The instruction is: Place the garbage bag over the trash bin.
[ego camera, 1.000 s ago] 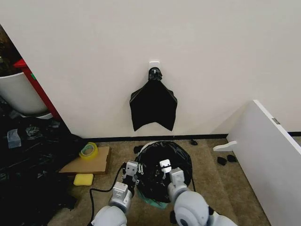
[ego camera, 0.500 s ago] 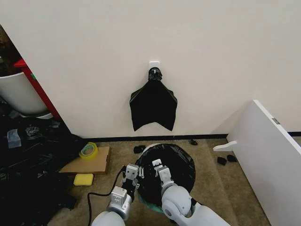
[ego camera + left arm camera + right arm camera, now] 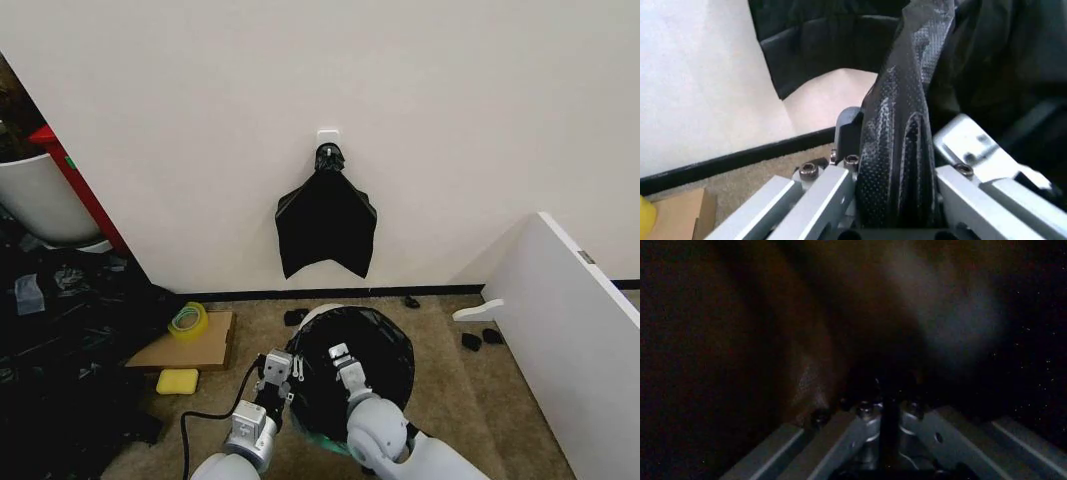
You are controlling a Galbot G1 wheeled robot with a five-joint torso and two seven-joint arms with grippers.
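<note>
Trash bin (image 3: 310,322): round cream-white bucket on the carpet near the wall, below a black fan-shaped bundle (image 3: 326,226) hanging from a hook. A sliver of white rim shows at the far left; pale green shows low at the near side.

Garbage bag (image 3: 375,350): glossy black film draped over the bin mouth, covering most of the rim. Over the last second its spread has shifted a little toward the right and near side.

Left gripper (image 3: 277,372): at the bin's left edge, clamped on a fold of the bag; in its wrist view the film (image 3: 903,145) runs between the jaws. It has barely moved.

Right gripper (image 3: 341,359): has moved mainly down into the bin mouth, now amid the black film. Whether it grips anything cannot be told; its wrist view is dark.

Judgement: the bag is largely seated; the far-left rim looks uncovered.
</note>
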